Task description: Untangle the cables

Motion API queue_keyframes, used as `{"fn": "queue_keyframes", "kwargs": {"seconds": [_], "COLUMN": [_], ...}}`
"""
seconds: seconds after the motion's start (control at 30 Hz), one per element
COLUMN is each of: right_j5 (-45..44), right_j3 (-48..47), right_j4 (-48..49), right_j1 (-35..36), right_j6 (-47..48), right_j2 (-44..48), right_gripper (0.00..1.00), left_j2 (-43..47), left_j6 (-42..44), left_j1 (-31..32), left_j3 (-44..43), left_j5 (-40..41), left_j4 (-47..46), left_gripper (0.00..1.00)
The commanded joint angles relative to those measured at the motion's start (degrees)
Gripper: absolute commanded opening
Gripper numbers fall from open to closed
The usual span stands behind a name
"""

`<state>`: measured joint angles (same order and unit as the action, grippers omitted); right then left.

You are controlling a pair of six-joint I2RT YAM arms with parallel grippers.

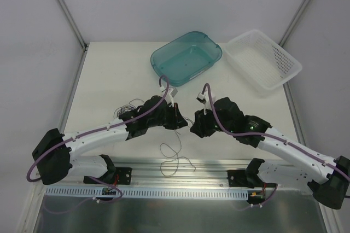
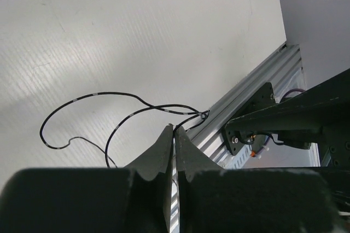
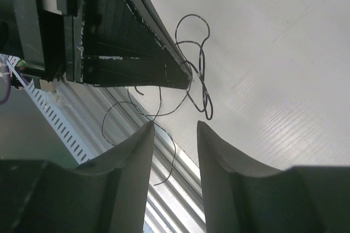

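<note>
Thin dark cables (image 1: pixel 174 157) lie in loose loops on the white table just in front of both grippers, reaching onto the metal rail. More thin strands (image 1: pixel 126 108) curl beside the left wrist. My left gripper (image 1: pixel 179 119) is shut, with a cable strand pinched at its tips (image 2: pixel 174 130); the cable (image 2: pixel 93 97) loops away over the table. My right gripper (image 1: pixel 193 127) is open (image 3: pixel 175 126) and faces the left gripper's fingers (image 3: pixel 143 47) closely. The cable loops (image 3: pixel 201 82) hang from those finger tips, just beyond my right fingertips.
A teal plastic tub (image 1: pixel 212 52) and a white slotted basket (image 1: pixel 284 60) stand at the back of the table. An aluminium rail (image 1: pixel 208 168) runs along the near edge, under the arm bases. Thick purple hoses run along both arms.
</note>
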<state>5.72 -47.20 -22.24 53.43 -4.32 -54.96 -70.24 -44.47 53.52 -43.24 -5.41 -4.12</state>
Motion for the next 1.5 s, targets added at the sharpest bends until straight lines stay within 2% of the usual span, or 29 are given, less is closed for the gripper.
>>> {"fn": "queue_keyframes", "kwargs": {"seconds": [0.0,0.2,0.43,0.9,1.47], "right_j5": [-2.55,-2.29,-2.64,-9.84,-7.65], "right_j3": [-0.78,-1.76,-2.11,-2.98,-2.81], "right_j4": [5.80,6.94,7.47,6.42,7.38], "right_j1": [0.54,0.62,0.62,0.54,0.54], "right_j6": [2.21,2.91,3.17,3.96,5.46], "right_j2": [-0.32,-2.78,-4.19,-4.37,-7.00], "right_gripper": [0.40,0.34,0.32,0.31,0.29], "left_j2": [-0.43,-0.52,-0.25,0.01,-0.60], "left_j6": [-2.38,-2.38,-2.11,-0.97,1.13], "left_j1": [-0.34,-0.25,-0.25,-0.17,-0.08], "left_j3": [-2.90,-3.69,-4.04,-3.96,-5.53], "left_j5": [0.14,-0.39,-0.74,-2.06,-3.91], "left_j4": [2.71,3.50,3.86,5.07,5.62], "left_gripper": [0.00,0.00,0.00,0.00,0.00]}}
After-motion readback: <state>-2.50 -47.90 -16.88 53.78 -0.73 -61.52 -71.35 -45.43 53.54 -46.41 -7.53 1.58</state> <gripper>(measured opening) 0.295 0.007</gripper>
